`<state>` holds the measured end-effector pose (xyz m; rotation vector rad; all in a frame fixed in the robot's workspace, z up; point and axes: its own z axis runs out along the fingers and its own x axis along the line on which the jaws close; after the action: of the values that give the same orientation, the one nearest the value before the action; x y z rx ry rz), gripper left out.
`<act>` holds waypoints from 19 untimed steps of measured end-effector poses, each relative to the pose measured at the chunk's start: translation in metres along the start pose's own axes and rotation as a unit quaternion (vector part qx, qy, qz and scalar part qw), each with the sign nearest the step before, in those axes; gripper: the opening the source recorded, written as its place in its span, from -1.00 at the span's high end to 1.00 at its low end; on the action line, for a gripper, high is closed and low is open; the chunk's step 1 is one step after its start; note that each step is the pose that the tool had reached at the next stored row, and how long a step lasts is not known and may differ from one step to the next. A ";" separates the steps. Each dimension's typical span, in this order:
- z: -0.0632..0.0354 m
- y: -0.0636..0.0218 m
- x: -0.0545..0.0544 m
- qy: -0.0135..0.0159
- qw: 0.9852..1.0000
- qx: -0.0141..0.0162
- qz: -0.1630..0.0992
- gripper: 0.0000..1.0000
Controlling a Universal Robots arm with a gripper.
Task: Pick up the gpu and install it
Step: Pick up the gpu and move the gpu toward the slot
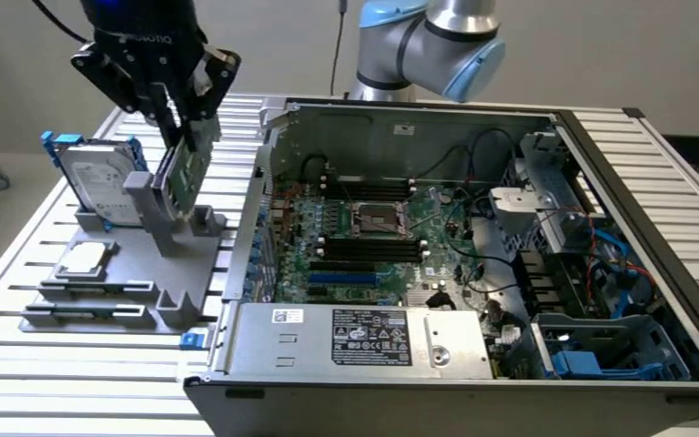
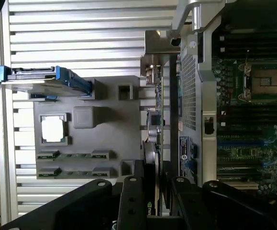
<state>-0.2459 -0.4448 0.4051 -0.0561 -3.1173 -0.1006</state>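
Exterior view: high, angled down across the slatted table (image 1: 34, 364) onto the open computer case (image 1: 422, 118), at middle range. Wrist view: straight down past the gripper (image 2: 156, 172), close above. Shared: gray parts holder (image 1: 143, 264), hard drive (image 1: 95, 177), CPU socket (image 1: 378, 218).

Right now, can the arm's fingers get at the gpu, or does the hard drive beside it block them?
Probably yes: the fingers seem to be closed on the gpu at its upper edge. The hard drive stands apart from it on the gray holder, so it is not in the way.
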 end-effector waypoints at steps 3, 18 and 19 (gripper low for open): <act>-0.0116 0.0012 -0.013 0.000 1.000 0.000 0.000 0.47; -0.0212 0.0043 -0.081 0.000 1.000 0.000 0.000 0.47; -0.0212 0.0044 -0.086 0.000 1.000 0.000 0.000 0.47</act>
<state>-0.1597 -0.4448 0.4245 -0.0562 -3.1174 -0.1007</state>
